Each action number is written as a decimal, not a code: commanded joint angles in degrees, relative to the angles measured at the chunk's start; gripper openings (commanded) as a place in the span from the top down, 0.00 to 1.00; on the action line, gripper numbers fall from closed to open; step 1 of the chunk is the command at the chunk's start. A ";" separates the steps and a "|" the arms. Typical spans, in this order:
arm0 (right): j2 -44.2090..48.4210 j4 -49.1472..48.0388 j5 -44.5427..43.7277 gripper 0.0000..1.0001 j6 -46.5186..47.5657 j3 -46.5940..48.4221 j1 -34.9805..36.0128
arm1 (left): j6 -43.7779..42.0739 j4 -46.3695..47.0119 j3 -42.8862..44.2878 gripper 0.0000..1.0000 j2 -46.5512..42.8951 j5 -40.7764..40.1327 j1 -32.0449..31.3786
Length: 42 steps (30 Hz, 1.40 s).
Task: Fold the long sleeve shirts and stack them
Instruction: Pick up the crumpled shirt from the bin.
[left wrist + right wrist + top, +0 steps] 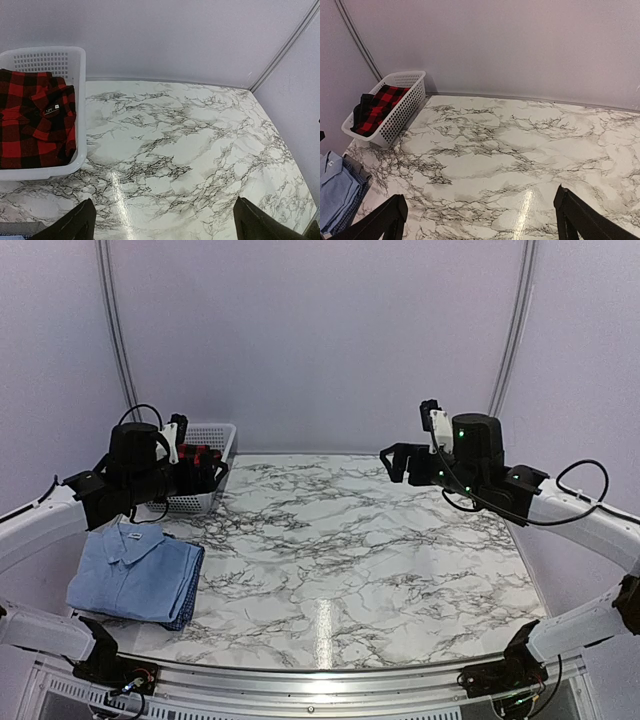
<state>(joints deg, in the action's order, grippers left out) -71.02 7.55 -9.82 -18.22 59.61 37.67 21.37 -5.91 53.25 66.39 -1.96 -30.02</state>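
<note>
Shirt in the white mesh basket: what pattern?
The flannel shirt is red-and-black buffalo check, clearest in the left wrist view.

Flannel shirt (pixel 30 120) in basket (pixel 81 100); collared shirt (pixel 130 575) before it.

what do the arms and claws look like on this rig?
White links, black joint housings on the left arm and right arm. Left claw and right claw: black, two fingers. Black cables loop off each wrist; green LEDs on the right.

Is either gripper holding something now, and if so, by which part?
Nothing is held. The left gripper and the right gripper are both open and empty. The flannel shirt lies in the basket, and the light blue shirt lies untouched.
</note>
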 commanded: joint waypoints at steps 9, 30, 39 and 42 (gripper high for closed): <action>2.24 -1.58 -1.43 0.01 -0.34 -1.08 0.40 | -1.06 -0.94 1.23 0.01 0.03 -0.64 -0.04; 0.92 -0.77 1.08 0.01 0.91 -1.78 0.39 | 3.80 -12.78 17.75 0.01 18.64 -12.31 7.45; 4.02 -0.81 0.83 0.01 0.90 -4.57 0.47 | 6.21 -19.03 33.47 0.01 38.53 -11.12 17.08; 4.76 -0.49 0.94 0.01 0.80 -5.02 0.44 | 7.18 -19.86 37.45 0.01 44.70 -10.54 19.88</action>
<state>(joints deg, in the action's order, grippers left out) -68.55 7.38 -9.08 -17.74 54.83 37.67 26.81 -21.52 85.78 105.45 -12.53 -13.30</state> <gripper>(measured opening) 0.985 0.989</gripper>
